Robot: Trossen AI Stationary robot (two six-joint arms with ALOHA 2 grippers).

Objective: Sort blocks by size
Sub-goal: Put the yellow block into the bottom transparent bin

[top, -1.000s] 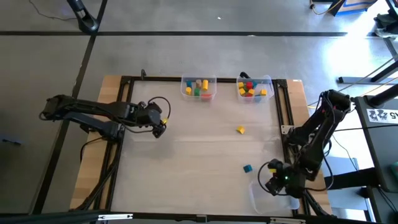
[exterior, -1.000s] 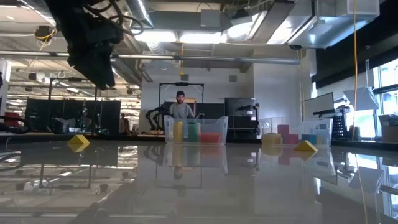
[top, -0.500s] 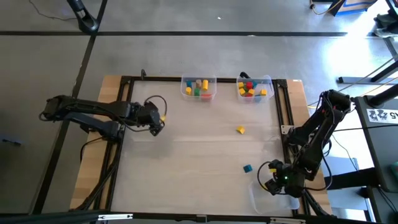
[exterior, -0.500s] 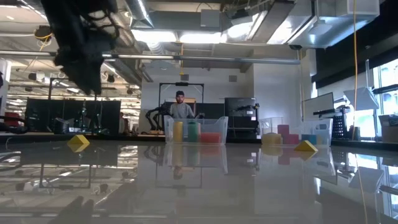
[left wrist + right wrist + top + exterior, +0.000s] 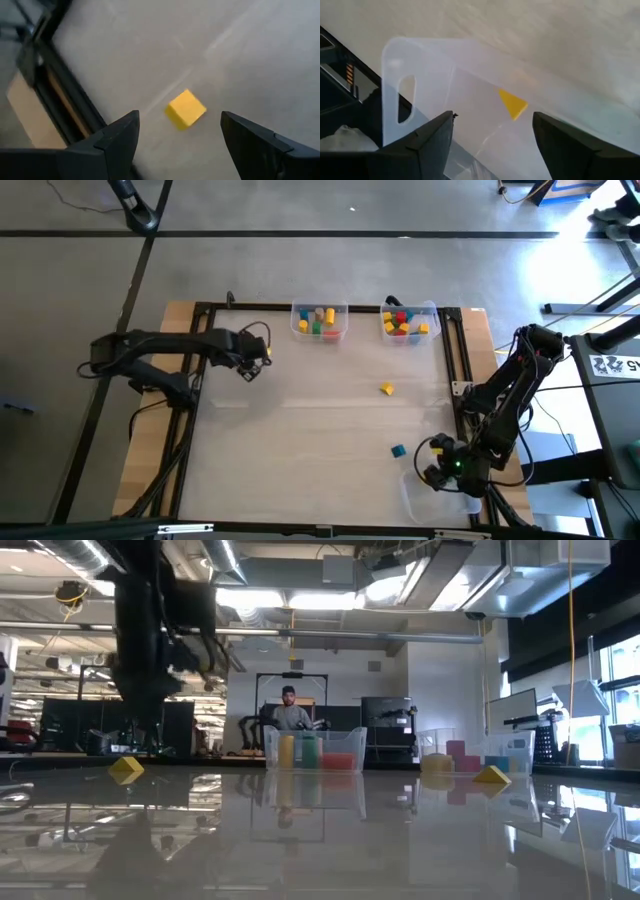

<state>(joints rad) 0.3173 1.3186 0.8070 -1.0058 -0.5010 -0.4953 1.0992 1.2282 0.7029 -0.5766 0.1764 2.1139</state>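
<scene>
A small yellow block [image 5: 186,108] lies on the pale table near its left frame rail and also shows in the low view [image 5: 126,769]. My left gripper [image 5: 180,116] hovers open above it, fingers either side and clear of it [image 5: 250,365]. At the near right corner my right gripper [image 5: 492,117] stands open over a clear plastic bin [image 5: 430,65]. A yellow wedge-shaped block [image 5: 512,104] rests on the bin's floor, touched by neither finger. A yellow block [image 5: 386,388] and a blue block [image 5: 397,450] lie loose on the table.
Two clear bins [image 5: 320,320] [image 5: 408,322] with several coloured blocks stand at the far edge. A black frame [image 5: 200,380] runs around the work area. The clear bin [image 5: 430,500] sits at the near right corner under the right arm. A person stands far behind the table [image 5: 291,712].
My left gripper has swung toward the table's far edge, sunk lower and tipped more steeply downward, staying open. The right arm has kept its place.
</scene>
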